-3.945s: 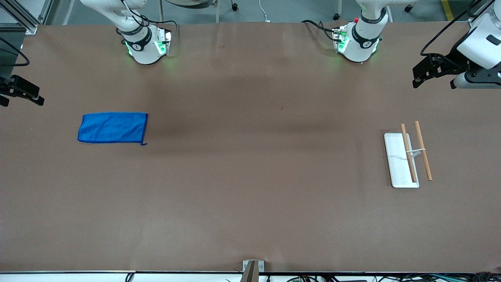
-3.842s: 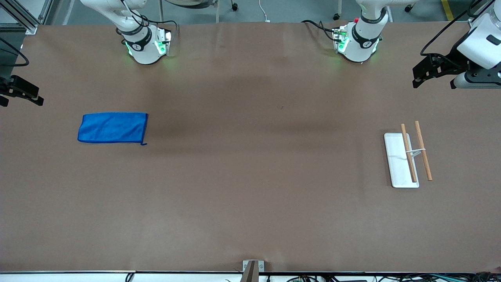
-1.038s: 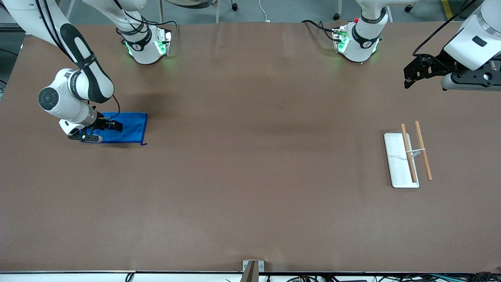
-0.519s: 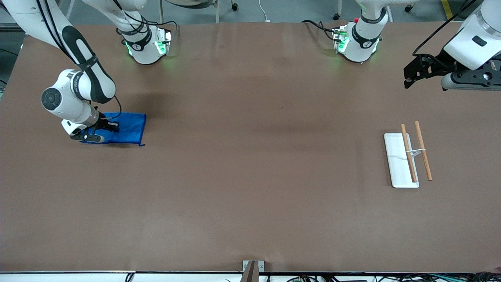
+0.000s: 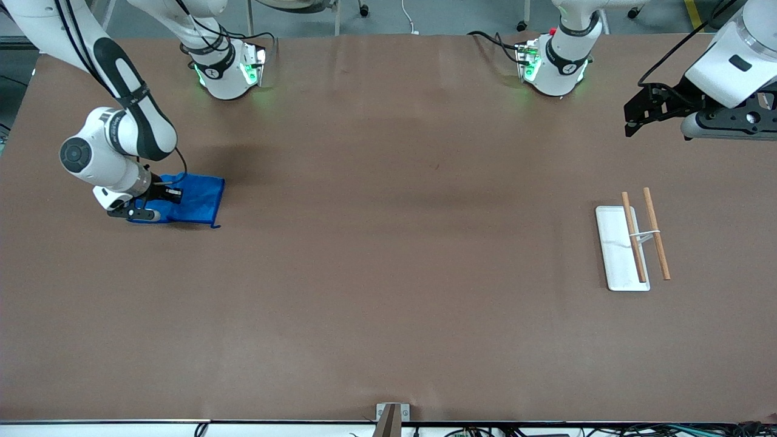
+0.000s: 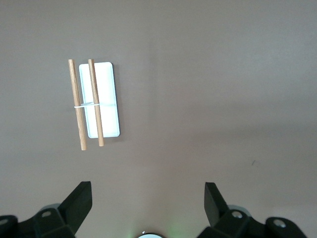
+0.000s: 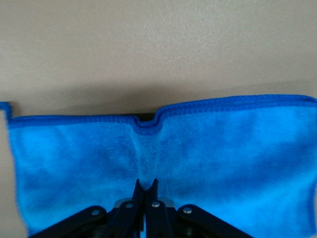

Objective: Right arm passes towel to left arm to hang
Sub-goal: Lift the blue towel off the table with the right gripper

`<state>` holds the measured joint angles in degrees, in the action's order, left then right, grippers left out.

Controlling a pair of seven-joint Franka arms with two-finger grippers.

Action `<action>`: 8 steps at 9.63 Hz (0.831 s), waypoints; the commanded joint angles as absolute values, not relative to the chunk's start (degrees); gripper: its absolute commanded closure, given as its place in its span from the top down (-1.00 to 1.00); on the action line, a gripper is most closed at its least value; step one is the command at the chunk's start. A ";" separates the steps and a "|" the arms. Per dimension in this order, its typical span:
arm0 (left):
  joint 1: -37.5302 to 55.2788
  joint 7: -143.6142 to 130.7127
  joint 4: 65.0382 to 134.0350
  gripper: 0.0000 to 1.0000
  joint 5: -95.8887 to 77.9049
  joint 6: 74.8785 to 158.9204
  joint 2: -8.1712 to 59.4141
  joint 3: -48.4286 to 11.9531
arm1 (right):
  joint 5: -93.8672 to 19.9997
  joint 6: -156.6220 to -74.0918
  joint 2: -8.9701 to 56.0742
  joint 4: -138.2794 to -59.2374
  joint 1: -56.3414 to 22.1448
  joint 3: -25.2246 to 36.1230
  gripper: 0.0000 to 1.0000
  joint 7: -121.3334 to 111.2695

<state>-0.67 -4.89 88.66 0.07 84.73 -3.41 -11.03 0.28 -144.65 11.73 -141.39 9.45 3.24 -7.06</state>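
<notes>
the towel [image 5: 197,197] lies on the brown table [image 5: 388,273] toward the right arm's end, well apart from everything else. the right gripper [image 5: 172,195] is down on it, fingers pinched together on a fold of the blue cloth. in the right wrist view the right gripper [image 7: 145,191] has its two fingertips [image 7: 152,189] pressed tight with a ridge of towel [image 7: 223,148] drawn up between them, and the darker hem dips in a small notch just above the pinch. a small loop tag [image 5: 213,226] sticks out at the corner of the towel nearer the front camera, on the side toward the middle of the table. the rest of the cloth rests flat on the table.

the left gripper [image 5: 631,121] waits in the air over the left arm's end of the table, fingers spread wide and holding nothing. in the left wrist view the left gripper [image 6: 147,196] shows both dark fingers [image 6: 79,198] far apart, with bare table between them.

a white tray [image 5: 616,255] sits on the table toward the left arm's end, nearer the front camera than the left gripper's spot. two wooden rods [image 5: 657,243] joined by a thin white bar stand over it, one above the tray and one just beside its edge. the left wrist view shows the same tray [image 6: 108,99] and rods [image 6: 77,106].
</notes>
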 commanded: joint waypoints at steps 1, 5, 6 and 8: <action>-0.61 -5.36 88.68 1.00 0.18 83.76 -2.11 -11.34 | -0.17 -131.64 1.27 -138.54 9.85 2.11 -1.00 -6.06; -0.88 -5.10 88.59 1.00 0.26 83.76 -2.02 -11.16 | -7.61 -102.64 -4.31 -118.71 3.88 2.02 -1.00 -6.06; -1.05 -4.75 88.59 1.00 0.26 83.76 -1.93 -11.16 | -9.13 -98.48 -4.22 -113.78 2.30 2.02 -1.00 -5.89; -0.71 -4.31 88.59 1.00 0.26 83.76 -0.45 -11.25 | -12.90 -96.42 -4.13 -108.48 -1.22 2.02 -1.00 -2.92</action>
